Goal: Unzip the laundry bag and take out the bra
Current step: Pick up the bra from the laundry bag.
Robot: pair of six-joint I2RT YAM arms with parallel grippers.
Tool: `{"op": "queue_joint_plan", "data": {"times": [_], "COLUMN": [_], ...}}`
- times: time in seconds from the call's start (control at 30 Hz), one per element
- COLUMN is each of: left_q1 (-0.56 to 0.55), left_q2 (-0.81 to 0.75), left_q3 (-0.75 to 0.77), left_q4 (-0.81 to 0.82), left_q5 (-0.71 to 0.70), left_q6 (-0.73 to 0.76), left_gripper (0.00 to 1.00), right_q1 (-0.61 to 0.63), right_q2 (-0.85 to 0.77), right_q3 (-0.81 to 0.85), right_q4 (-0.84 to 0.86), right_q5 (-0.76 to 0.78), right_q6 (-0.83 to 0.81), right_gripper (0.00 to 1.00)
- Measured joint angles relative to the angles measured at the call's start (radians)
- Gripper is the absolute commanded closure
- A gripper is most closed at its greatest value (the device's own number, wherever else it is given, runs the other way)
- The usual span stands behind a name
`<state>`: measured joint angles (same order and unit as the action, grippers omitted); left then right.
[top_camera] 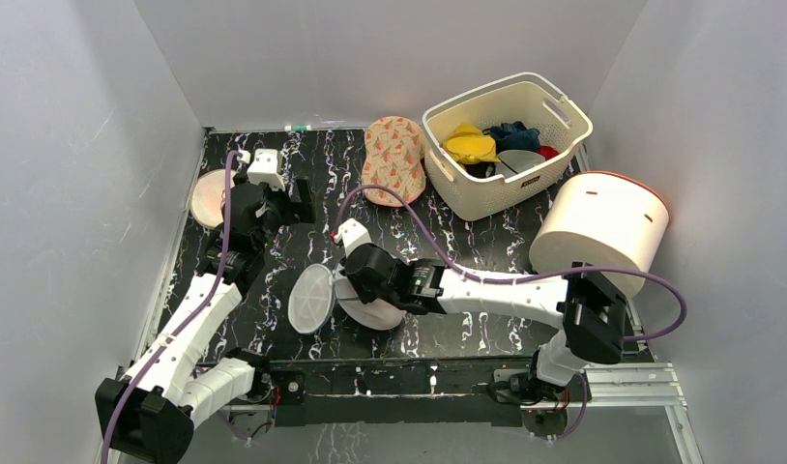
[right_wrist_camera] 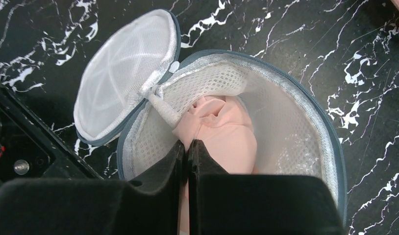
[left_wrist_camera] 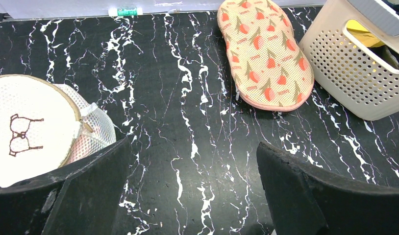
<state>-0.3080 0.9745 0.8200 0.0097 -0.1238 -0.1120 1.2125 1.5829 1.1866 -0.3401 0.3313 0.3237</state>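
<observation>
The laundry bag (right_wrist_camera: 295, 122) lies open on the black, white-veined table (right_wrist_camera: 305, 34), its grey-edged rim a wide oval. Its round mesh lid (right_wrist_camera: 124, 73) is flipped out to the left, joined to the rim at one point and showing its white inside. A pale pink bra (right_wrist_camera: 227, 132) sits bunched inside the bag. The right gripper (right_wrist_camera: 187, 144) reaches into the opening, its black fingers pressed together with pink fabric pinched between them.

White mesh laundry bag (right_wrist_camera: 290, 127), grey rim, pale pink bra (right_wrist_camera: 227, 139); black, white-veined table (top_camera: 303, 169); cream basket (top_camera: 494, 193) at two o'clock.
</observation>
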Motion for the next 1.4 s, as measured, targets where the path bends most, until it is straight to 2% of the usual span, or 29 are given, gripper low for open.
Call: {"op": "queue_joint_plan", "data": {"times": [0.13,0.2,0.33,0.53,0.63,0.87,0.93,1.1,1.4], "left_q1": [-0.001,-0.002,-0.002,-0.002,-0.002,-0.003,-0.004,-0.006,-0.009], "left_q2": [0.000,0.000,0.000,0.000,0.000,0.000,0.000,0.000,0.000], "left_q3": [0.000,0.000,0.000,0.000,0.000,0.000,0.000,0.000,0.000], "left_q4": [0.000,0.000,0.000,0.000,0.000,0.000,0.000,0.000,0.000], "left_q5": [0.000,0.001,0.001,0.002,0.002,0.004,0.004,0.004,0.005], "left_q6": [0.000,0.000,0.000,0.000,0.000,0.000,0.000,-0.001,-0.001], "left_gripper": [0.02,0.02,0.02,0.02,0.02,0.02,0.01,0.02,0.02], "right_q1": [0.000,0.000,0.000,0.000,0.000,0.000,0.000,0.000,0.000], "right_q2": [0.018,0.039,0.073,0.081,0.085,0.137,0.145,0.156,0.157], "right_q3": [-0.019,-0.022,-0.024,-0.025,-0.025,-0.025,-0.025,-0.023,-0.021], "right_q4": [0.005,0.002,0.002,0.010,0.022,0.029,0.030,0.031,0.030], "right_q5": [0.015,0.023,0.038,0.046,0.051,0.028,0.015,0.006,0.008], "right_q6": [-0.002,-0.003,-0.003,-0.004,-0.003,-0.008,-0.007,-0.007,-0.005], "right_gripper": [0.91,0.83,0.78,0.77,0.62,0.49,0.50,0.66,0.73]}}
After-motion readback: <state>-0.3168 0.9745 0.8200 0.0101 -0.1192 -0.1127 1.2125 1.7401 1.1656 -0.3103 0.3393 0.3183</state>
